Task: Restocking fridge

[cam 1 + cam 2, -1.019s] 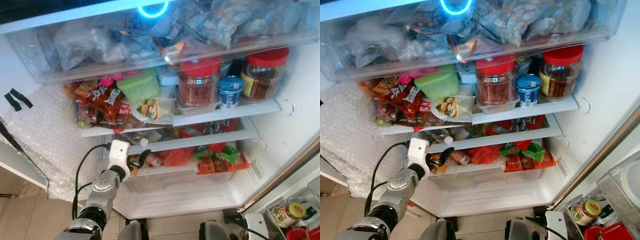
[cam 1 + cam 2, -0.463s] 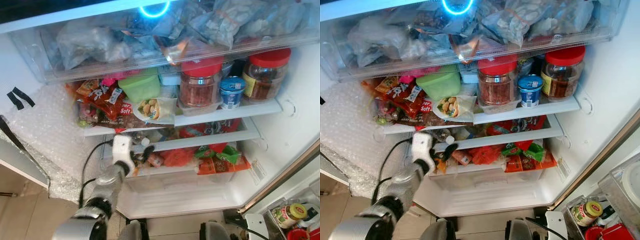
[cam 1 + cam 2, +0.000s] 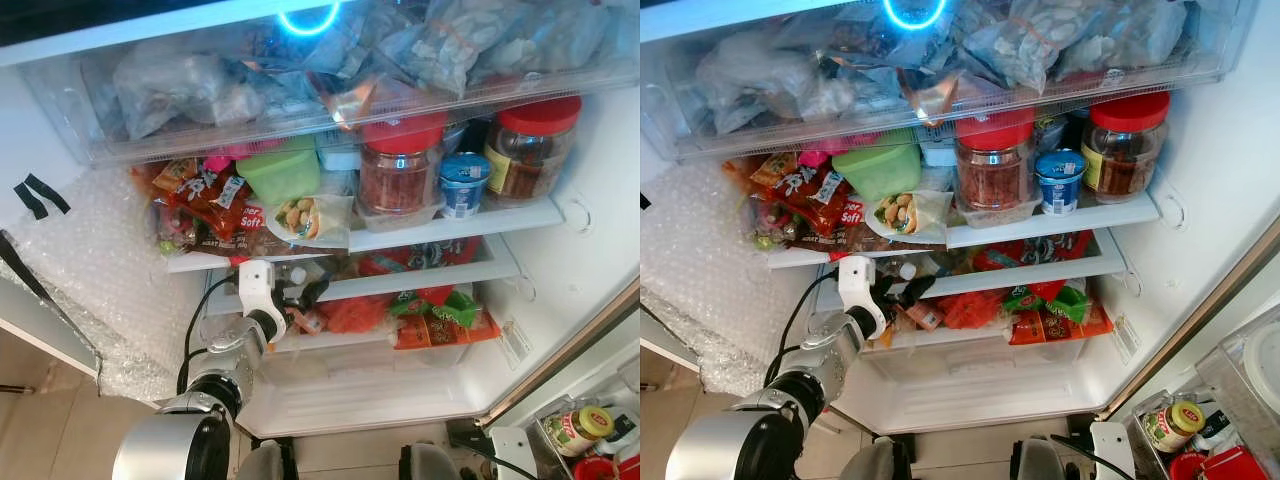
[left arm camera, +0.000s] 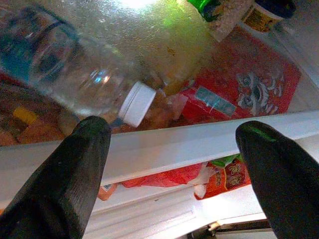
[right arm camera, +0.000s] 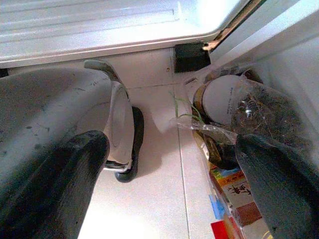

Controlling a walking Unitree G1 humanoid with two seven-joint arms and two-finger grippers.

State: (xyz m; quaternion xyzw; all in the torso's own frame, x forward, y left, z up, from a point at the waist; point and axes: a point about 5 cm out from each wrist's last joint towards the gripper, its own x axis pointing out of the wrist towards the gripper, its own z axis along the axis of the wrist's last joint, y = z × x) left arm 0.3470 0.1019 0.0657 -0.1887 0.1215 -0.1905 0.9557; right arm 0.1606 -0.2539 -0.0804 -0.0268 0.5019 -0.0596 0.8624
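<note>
My left gripper (image 3: 300,296) is at the front edge of the fridge's middle shelf (image 3: 400,282), fingers spread, empty. Water bottle (image 4: 75,69) lies on that shelf just past them: placed, I judge. Right gripper (image 5: 169,164) hangs idle, fingers apart. More stock may remain.

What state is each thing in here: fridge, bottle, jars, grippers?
fridge: open, shelves packed.
clear bottle: lying on its side, white cap on.
red-lidded jars: upright, closed.
blue-lidded tub: upright, closed.
left gripper: open, empty, at the middle shelf's edge.
right gripper: open, empty, hanging idle.
</note>
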